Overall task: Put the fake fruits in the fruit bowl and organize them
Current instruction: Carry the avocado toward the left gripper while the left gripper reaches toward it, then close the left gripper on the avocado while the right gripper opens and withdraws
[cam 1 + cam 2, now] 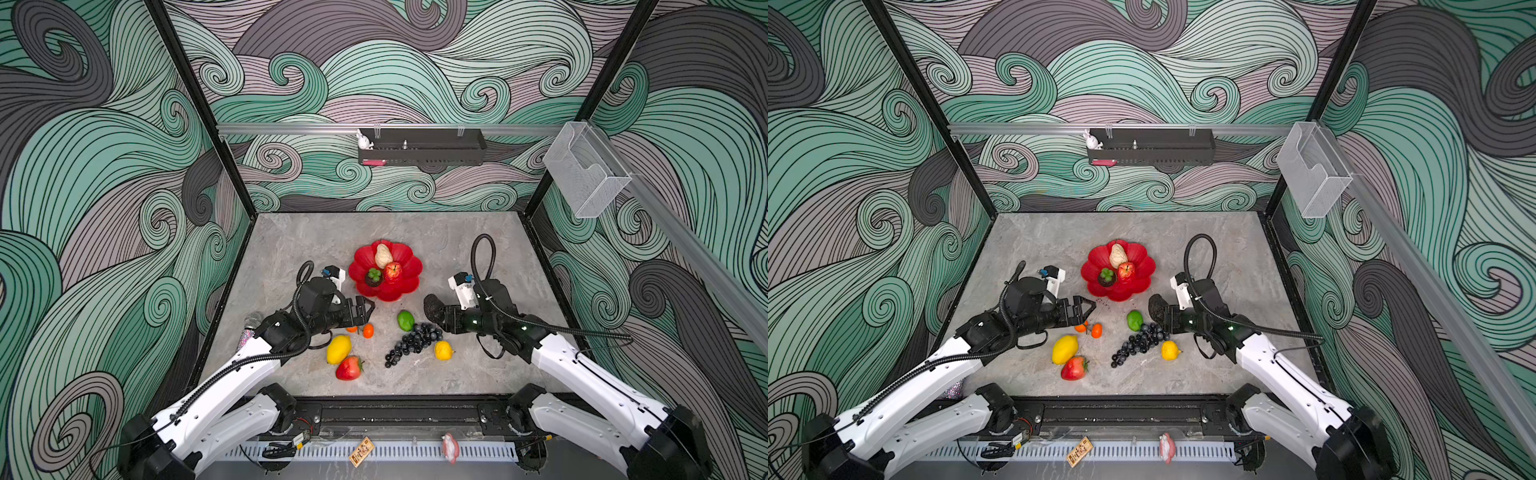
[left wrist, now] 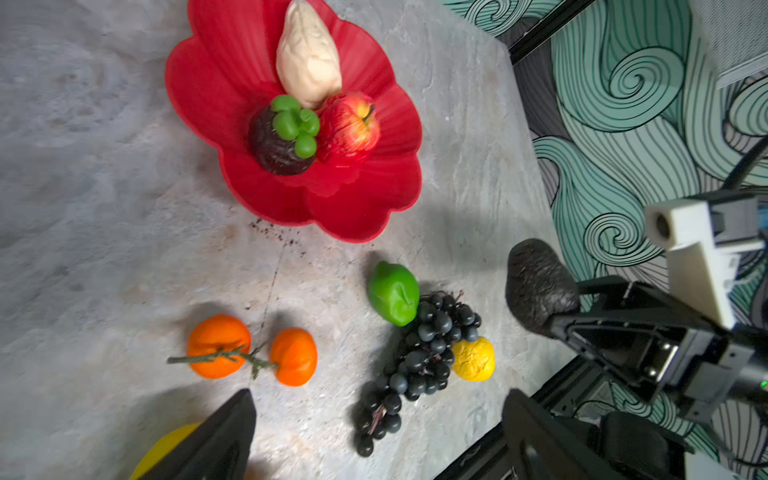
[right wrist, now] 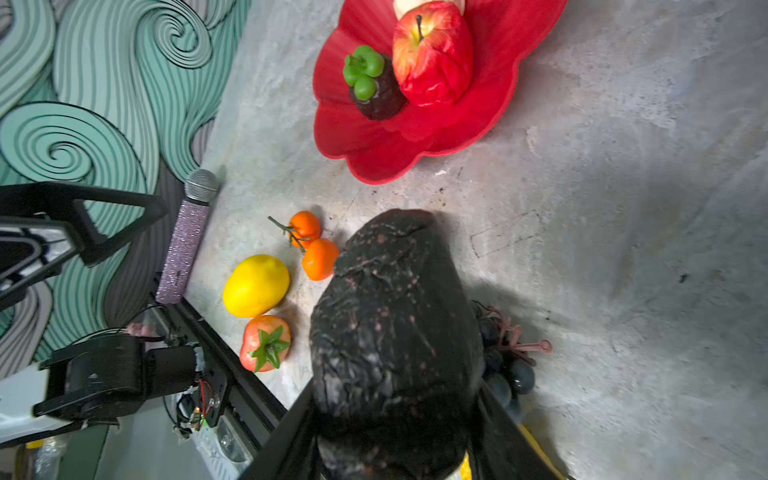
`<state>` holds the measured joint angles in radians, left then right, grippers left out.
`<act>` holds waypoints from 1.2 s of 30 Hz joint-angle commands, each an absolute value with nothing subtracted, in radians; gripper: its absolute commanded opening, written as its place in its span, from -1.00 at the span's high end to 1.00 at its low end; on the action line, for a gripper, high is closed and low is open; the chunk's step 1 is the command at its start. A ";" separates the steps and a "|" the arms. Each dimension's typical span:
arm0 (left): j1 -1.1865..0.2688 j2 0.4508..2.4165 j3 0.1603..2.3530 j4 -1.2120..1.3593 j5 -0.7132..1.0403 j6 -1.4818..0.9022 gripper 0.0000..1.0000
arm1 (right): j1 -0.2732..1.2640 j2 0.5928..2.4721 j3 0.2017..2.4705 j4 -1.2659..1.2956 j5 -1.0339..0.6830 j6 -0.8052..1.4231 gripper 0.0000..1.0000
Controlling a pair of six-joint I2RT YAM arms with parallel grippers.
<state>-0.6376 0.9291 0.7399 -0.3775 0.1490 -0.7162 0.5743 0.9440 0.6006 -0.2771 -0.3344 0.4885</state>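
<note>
The red fruit bowl (image 1: pixel 359 266) (image 1: pixel 1092 266) (image 2: pixel 208 83) (image 3: pixel 345 124) holds a cream pear (image 1: pixel 383 255), a red apple (image 1: pixel 393 272) and a mangosteen (image 1: pixel 373 277). My right gripper (image 1: pixel 443 316) (image 3: pixel 395 415) is shut on a dark avocado (image 1: pixel 433 308) (image 3: pixel 395 316) (image 2: pixel 538 286), above the table right of the bowl's near edge. My left gripper (image 1: pixel 368 310) (image 2: pixel 379 395) hangs open and empty over the tiny oranges (image 1: pixel 367 331) (image 2: pixel 293 356). On the table lie a lime (image 1: pixel 405 321), a black grape bunch (image 1: pixel 413 343), a small lemon (image 1: pixel 443 350), a large lemon (image 1: pixel 338 349) and a red strawberry (image 1: pixel 349 368).
A glittery microphone (image 1: pixel 250 326) (image 3: pixel 185 245) lies at the table's left edge beside my left arm. A black shelf (image 1: pixel 422 148) with a white rabbit figure (image 1: pixel 364 140) hangs on the back wall. A clear box (image 1: pixel 586 170) is on the right wall.
</note>
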 commanded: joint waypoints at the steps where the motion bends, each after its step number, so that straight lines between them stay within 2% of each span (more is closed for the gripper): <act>1: -0.677 0.963 0.789 -0.279 0.213 -0.779 -0.89 | 0.607 0.899 0.552 -0.118 -0.373 0.526 0.00; 13: -0.847 1.171 0.894 -0.199 0.247 -0.850 -0.90 | 0.773 0.838 0.470 0.030 -0.240 0.493 -0.02; 21: -0.879 1.214 0.895 -0.170 0.253 -0.879 -0.83 | 0.837 0.839 0.446 0.093 -0.195 0.475 -0.02; 28: -0.882 1.229 0.904 -0.170 0.266 -0.884 -0.63 | 0.870 0.840 0.441 0.142 -0.177 0.452 -0.03; 36: -0.884 1.249 0.905 -0.144 0.301 -0.890 -0.31 | 0.898 0.844 0.443 0.153 -0.157 0.441 -0.04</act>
<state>-0.8776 1.2366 0.8692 -0.1635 0.2783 -0.8825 0.8871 0.8490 0.4496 0.1028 -0.1772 0.4610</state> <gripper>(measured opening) 0.660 0.521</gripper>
